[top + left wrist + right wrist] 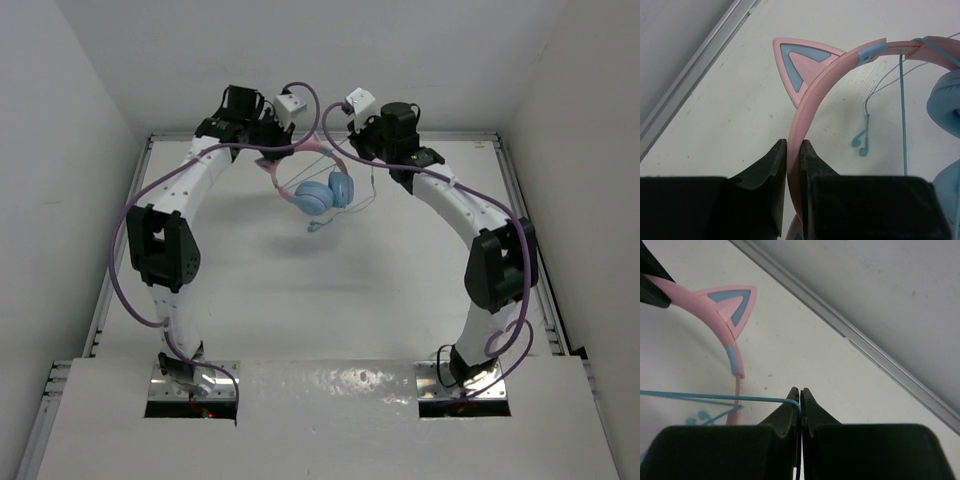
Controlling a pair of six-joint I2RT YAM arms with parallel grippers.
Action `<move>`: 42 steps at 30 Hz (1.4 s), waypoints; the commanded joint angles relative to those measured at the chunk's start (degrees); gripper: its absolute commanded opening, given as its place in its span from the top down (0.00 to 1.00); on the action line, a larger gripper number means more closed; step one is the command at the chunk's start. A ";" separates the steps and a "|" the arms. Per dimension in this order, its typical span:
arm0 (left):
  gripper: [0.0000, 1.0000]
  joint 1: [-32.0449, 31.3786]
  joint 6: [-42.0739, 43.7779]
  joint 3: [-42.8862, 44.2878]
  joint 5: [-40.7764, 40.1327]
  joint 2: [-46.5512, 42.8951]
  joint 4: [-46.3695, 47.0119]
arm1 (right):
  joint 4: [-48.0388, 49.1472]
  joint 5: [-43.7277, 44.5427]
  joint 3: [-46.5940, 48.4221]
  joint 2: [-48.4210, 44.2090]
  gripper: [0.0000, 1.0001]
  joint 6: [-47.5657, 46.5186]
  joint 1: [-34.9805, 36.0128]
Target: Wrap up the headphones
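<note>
The left gripper (794, 149) clamps the headband (812, 97), anchoring the headphones (320, 195) above the table's (300, 300) far edge. The right gripper (801, 392) pinches the cord (715, 398), likely for winding.

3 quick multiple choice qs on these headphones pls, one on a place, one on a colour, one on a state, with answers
1. The left claw grips the small pink-and-blue cat-ear headphones by: A a foam microphone boom; B the pink plastic headband; C a metal hinge.
2. The inset of the cat-ear point is: A blue; B yellow; C green.
3. The right claw is: A wide open; B shut on the thin light blue cord; C shut on nothing.
Answers: B, the band sits pinched in that claw; A, blue panel inside a pink rim; B, the cord runs into the closed claw.
</note>
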 commanded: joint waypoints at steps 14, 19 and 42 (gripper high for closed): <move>1.00 -0.09 -3.80 15.37 7.67 -4.84 -12.88 | 31.60 -9.71 -14.45 -1.90 1.00 15.79 -7.32; 1.00 -0.44 -2.66 16.08 9.61 -4.93 -15.07 | 31.96 -12.26 -12.97 -0.23 1.00 18.16 -7.24; 1.00 -0.79 -14.26 24.69 10.40 -4.49 -11.30 | 51.69 -27.28 -20.17 5.83 0.45 36.23 -7.32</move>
